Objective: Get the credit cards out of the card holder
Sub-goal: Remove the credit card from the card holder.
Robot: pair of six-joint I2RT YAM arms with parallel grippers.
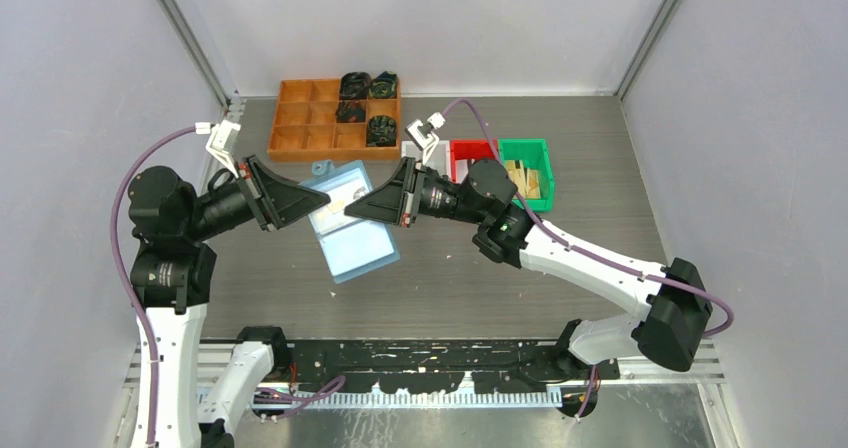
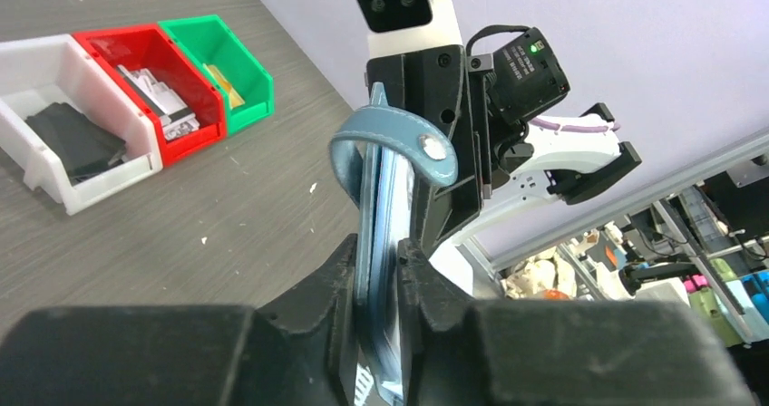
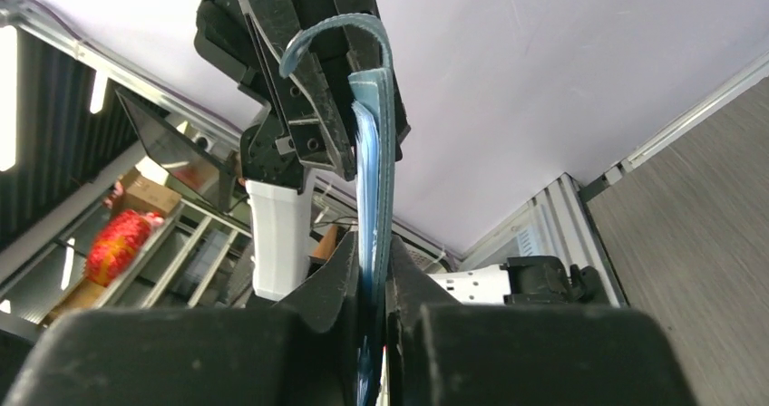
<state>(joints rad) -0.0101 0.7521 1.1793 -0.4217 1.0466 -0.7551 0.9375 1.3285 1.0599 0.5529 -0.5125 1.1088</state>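
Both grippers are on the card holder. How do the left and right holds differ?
The left gripper comes in from the card holder's left edge, the right gripper from its right. The left gripper is near the edge; the right gripper seems to reach toward the middle. The tab loop lies on the left gripper's side. Only the right is shut on the holder; the left is slightly open around it.

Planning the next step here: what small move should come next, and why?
Probably ease the right claw back a little once the left claw holds firm, to test whether anything slides out: only the right is shut on the card holder, held up between them.
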